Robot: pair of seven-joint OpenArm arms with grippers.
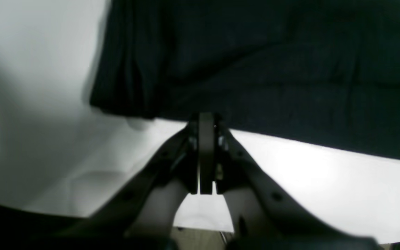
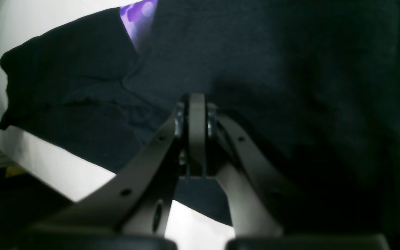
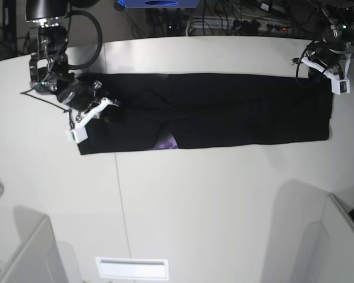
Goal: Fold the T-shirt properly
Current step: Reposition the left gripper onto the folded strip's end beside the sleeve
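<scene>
The black T-shirt (image 3: pixel 224 112) lies flat as a long strip across the white table (image 3: pixel 212 206), with a small purple patch (image 3: pixel 168 141) showing at its near edge. My left gripper (image 3: pixel 328 75) is at the strip's far right corner. In the left wrist view its jaws (image 1: pixel 206 118) are shut with the tips in the air above the cloth's edge (image 1: pixel 290 86). My right gripper (image 3: pixel 106 111) is over the strip's left end. In the right wrist view its jaws (image 2: pixel 196 99) are shut with the tips in the air above the dark cloth (image 2: pixel 273 69), and a purple patch (image 2: pixel 139 14) shows further off.
Cables and a power strip (image 3: pixel 241 23) run behind the table's back edge beside a blue box (image 3: pixel 159 3). White panels stand at the near left (image 3: pixel 23 253) and near right (image 3: pixel 341 236) corners. A white label (image 3: pixel 131 268) lies at the front.
</scene>
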